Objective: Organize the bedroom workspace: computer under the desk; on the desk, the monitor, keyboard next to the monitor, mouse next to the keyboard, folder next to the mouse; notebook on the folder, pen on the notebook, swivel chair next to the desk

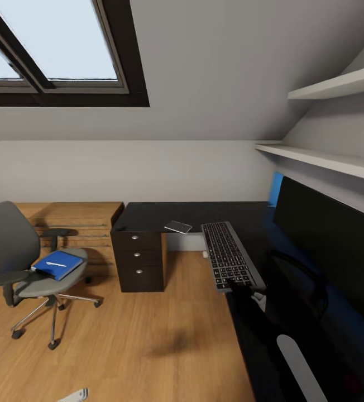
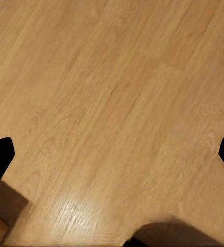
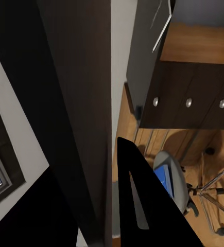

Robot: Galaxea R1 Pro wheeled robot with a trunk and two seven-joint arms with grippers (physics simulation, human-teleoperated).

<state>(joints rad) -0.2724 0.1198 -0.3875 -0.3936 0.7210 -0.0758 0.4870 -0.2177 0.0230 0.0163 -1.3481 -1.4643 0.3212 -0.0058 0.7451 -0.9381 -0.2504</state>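
Keyboard is gripped at its near end by the right tool over the surface; left tool's fingers spread wide above the floor.

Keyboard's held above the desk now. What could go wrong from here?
1. The keyboard is held in the right gripper above the desk, near its edge; letting go here might tip it onto the floor.
2. The pen lies loose on the folder on the swivel chair; lifting the folder tilted may roll it off.
3. The chair stands on castors and may roll when reached into.
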